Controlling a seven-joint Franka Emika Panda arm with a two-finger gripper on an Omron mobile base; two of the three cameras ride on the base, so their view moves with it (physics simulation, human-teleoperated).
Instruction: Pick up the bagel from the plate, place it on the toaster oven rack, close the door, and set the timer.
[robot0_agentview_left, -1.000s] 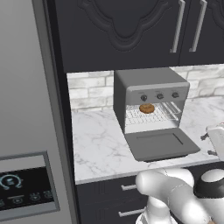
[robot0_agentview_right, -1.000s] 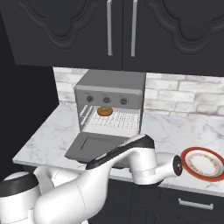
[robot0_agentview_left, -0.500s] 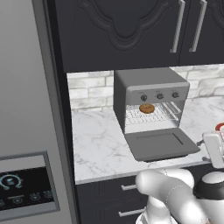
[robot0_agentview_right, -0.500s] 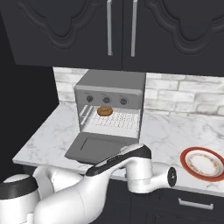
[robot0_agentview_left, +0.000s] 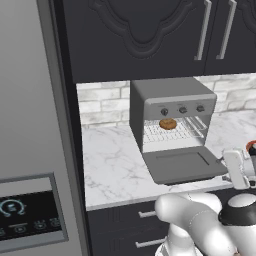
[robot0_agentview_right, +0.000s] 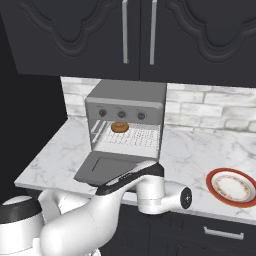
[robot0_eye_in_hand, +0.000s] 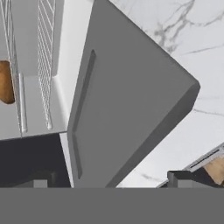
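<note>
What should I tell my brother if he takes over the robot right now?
Gripper: open, holding nothing, hanging by the front edge of the flat dark grey oven door.
Small golden-brown bagel: already lying on the silvery wire rack inside the grey toaster oven.
Red-rimmed round plate: on the marble counter, right of the oven, nothing on it.
Done: bagel moved to the rack.
Left: lift the folded-down door shut, then set the timer.
</note>
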